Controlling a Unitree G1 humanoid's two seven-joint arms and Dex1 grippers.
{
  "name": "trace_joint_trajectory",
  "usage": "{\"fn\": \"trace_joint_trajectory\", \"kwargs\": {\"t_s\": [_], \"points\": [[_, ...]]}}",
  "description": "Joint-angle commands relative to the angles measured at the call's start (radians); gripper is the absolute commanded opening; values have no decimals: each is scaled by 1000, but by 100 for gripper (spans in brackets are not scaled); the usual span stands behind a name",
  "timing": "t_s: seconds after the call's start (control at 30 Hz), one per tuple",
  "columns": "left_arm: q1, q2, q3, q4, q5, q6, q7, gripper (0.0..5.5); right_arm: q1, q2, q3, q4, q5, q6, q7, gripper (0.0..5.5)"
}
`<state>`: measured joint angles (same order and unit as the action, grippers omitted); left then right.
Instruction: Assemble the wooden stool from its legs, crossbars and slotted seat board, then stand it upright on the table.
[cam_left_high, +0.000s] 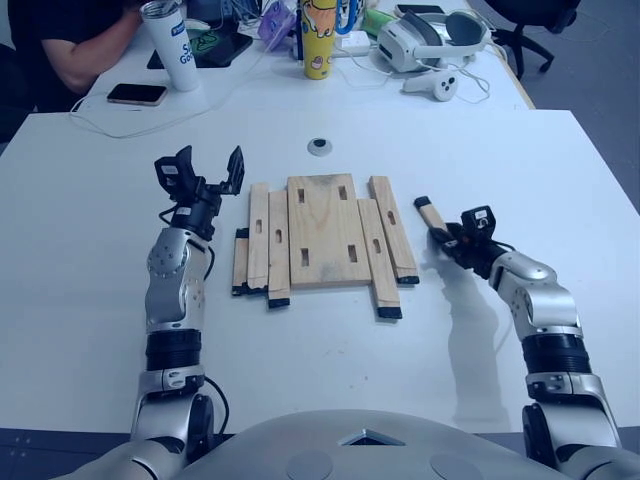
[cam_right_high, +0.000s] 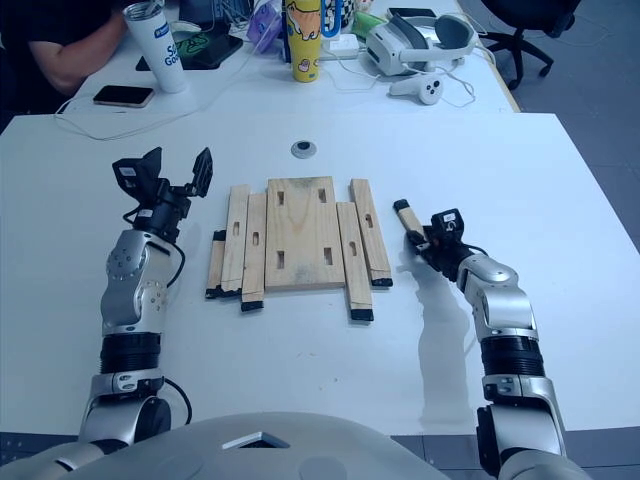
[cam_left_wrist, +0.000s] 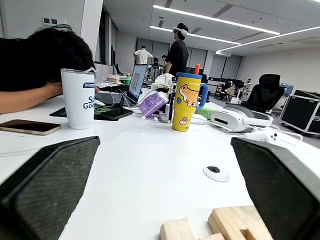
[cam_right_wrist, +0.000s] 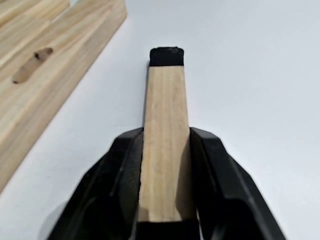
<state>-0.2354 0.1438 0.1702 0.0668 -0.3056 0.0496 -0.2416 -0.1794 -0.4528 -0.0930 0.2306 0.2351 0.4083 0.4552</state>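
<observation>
Strip lights (cam_left_wrist: 220, 21) ran along the office ceiling; a black office chair (cam_left_high: 527, 14) stood on grey floor (cam_left_high: 600, 75) beyond the white table (cam_left_high: 100, 300).

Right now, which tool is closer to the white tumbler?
Left. The left tool, open, is on the robot's side of the white tumbler; the right tool is far off past the seat board, gripping a black-tipped wooden piece.

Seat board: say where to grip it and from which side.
Probably the far edge, from the far side: the seat board lies flat with legs against both long sides, leaving only its end edges free, and the left gripper is nearest that one.
</observation>
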Motion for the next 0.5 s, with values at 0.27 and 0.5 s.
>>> {"fn": "trace_joint_trajectory", "kwargs": {"t_s": [0.27, 0.5], "points": [[-95, -129, 20, -168, -498, 487, -7, 486, -57, 154, 78, -304, 93, -129, 57, 130], [-131, -204, 57, -208, -665, 608, 133, 486, -24, 200, 156, -375, 85, -132, 68, 130]]}}
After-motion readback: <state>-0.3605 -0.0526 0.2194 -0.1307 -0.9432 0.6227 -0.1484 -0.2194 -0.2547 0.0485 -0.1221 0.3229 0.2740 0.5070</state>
